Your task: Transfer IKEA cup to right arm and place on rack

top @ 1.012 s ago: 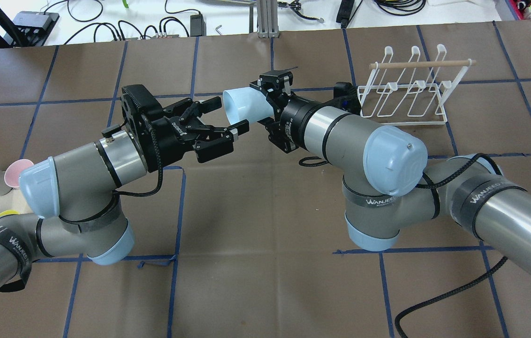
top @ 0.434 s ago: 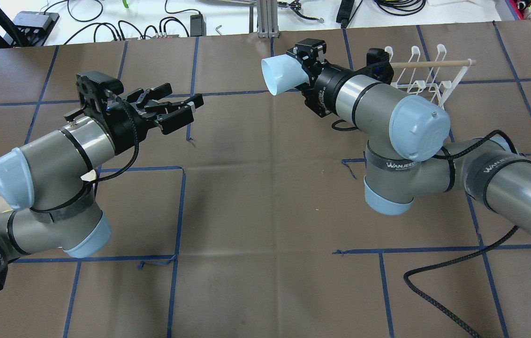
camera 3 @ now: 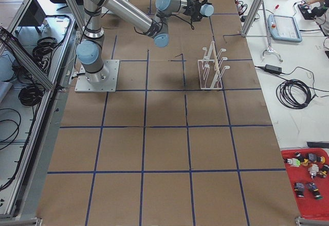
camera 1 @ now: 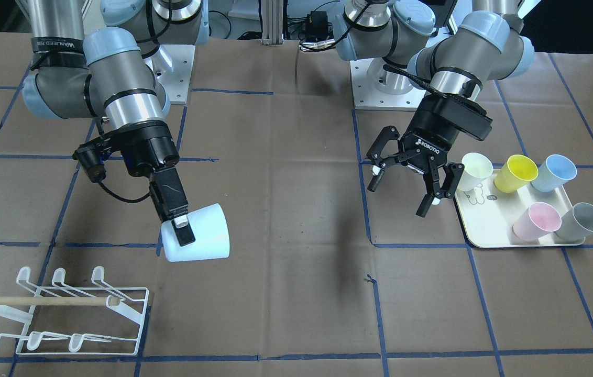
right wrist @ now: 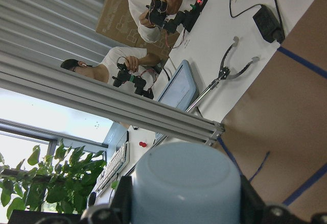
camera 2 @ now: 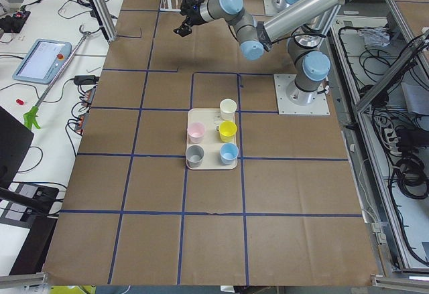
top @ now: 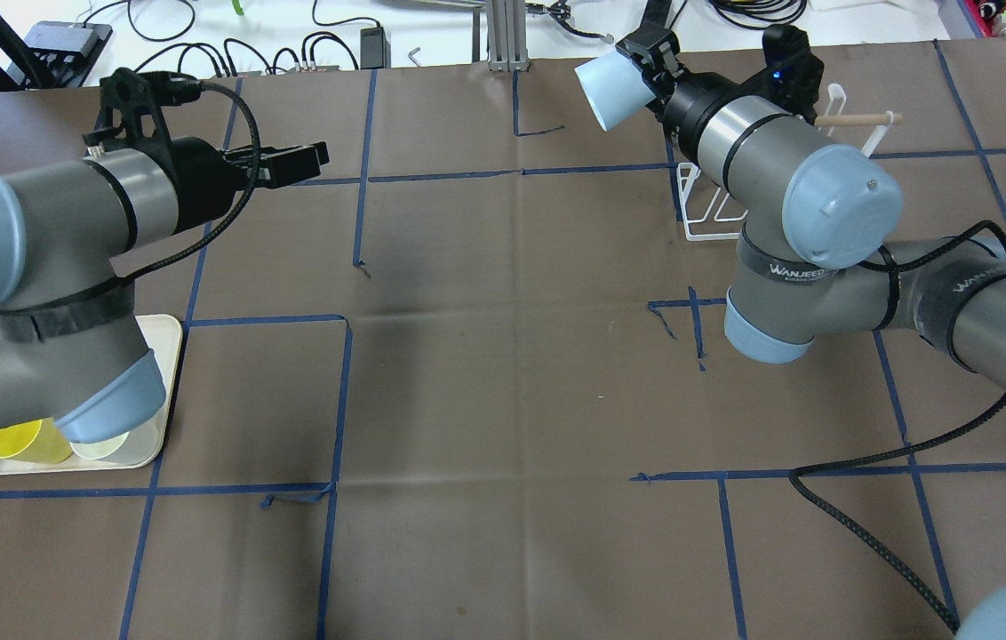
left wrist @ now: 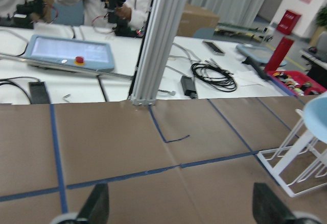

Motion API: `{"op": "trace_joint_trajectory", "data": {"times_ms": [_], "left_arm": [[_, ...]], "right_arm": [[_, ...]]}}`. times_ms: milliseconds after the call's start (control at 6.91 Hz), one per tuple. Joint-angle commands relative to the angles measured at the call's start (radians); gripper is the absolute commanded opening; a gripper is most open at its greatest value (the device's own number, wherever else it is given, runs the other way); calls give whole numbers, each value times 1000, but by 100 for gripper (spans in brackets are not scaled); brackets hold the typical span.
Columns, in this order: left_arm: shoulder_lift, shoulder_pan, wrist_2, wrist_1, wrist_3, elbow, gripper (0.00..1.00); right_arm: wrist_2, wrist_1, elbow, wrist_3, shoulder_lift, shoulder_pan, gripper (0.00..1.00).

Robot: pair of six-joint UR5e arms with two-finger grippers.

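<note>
The cup (camera 1: 205,235) is gripped by the right gripper (camera 1: 185,234), whose jaws are clamped across its wall. One finger (camera 1: 184,233) is seen against the near side in the front view, while the other is hidden behind the cup. The cup is held on its side, clear of the table (camera 1: 296,220), near the rack (camera 1: 71,314) but apart from it. In the overhead view it is seen beyond the rack's left end, and most of the rack is covered by the right arm, so that only some white wire and the end of the dowel (top: 858,117) are shown. In the right wrist view the pale blue cup is framed between the two fingers. The left gripper (camera 1: 401,198) is held above the table with its jaws spread wide, well apart from the cup and away from the tray (camera 1: 485,235). Five other cups (camera 1: 519,173) are set on the tray: cream, yellow and blue in the row nearer the robot, pink and grey in the other. In the left wrist view both fingertips are seen far apart at the bottom edge, with a corner of the rack and the cup's edge at the right.
</note>
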Motion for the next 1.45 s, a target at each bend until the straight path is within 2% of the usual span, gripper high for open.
{"op": "trace_joint_trajectory", "data": {"times_ms": [0,145,289,434,579,868,1302], "left_arm": [[11,-90,273,-570,-14,234,100],[-3,-132,356,-882,-102,345,100],[-12,-140,421,-1107,-112,455,100],[-12,-141,452,-1211,-112,494,100],[-11,-146,452,-1215,-114,493,100],[-11,-147,452,-1209,-109,489,100],[-16,-147,441,-1186,-106,484,100]], "right_arm": [[-144,-34,-34,-311,38,-29,19],[-150,-40,-47,-449,41,-58,18],[-150,-52,-74,-585,58,-84,18],[-153,-90,-108,-733,99,-100,18],[-153,-104,-149,-831,151,-106,18],[-181,-138,-203,-887,228,-117,18],[-224,-137,-180,-917,276,-126,20]]}}
